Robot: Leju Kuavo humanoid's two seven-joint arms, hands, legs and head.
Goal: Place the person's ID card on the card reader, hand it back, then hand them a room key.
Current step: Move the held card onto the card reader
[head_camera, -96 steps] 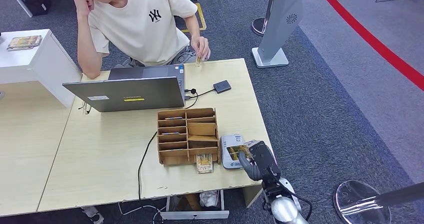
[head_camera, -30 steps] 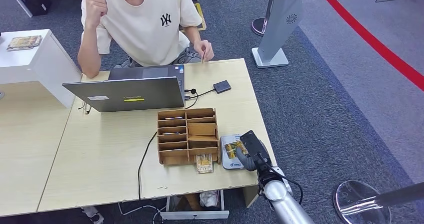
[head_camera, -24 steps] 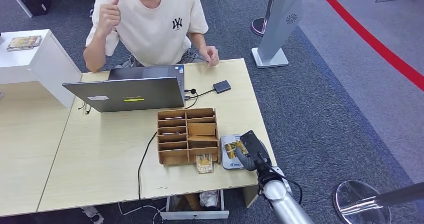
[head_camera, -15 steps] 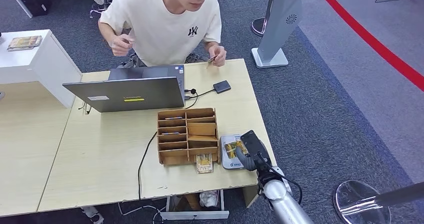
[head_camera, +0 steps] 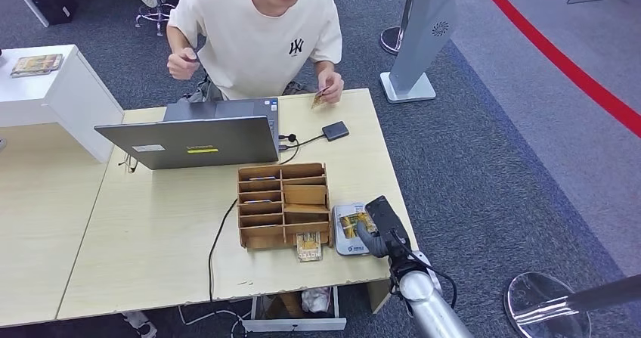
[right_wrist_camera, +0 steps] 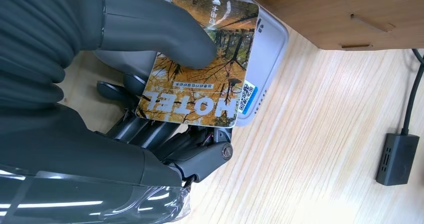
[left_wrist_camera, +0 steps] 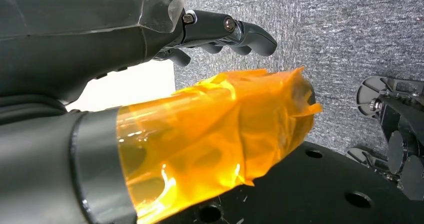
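- Thumb and fingers of the right hand [right_wrist_camera: 150, 114] pinch a card [right_wrist_camera: 202, 71] printed "HOTEL", held over the grey card reader [head_camera: 349, 228] at the desk's [head_camera: 151, 240] near right corner.
- Left hand [left_wrist_camera: 150, 28] holds nothing, fingers loosely extended above the carpet.
- The person [head_camera: 264, 28] holds another card [head_camera: 320, 97] at the desk's far edge.
- A wooden organizer [head_camera: 284, 204] stands just beside the reader.

Right hand [head_camera: 380, 228] over card reader [head_camera: 346, 228]

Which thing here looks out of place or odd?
One card lies loose on the table in front of the wooden organizer, not in a compartment. Also, orange film is wrapped around the left hand's thumb, crumpled at its tip.
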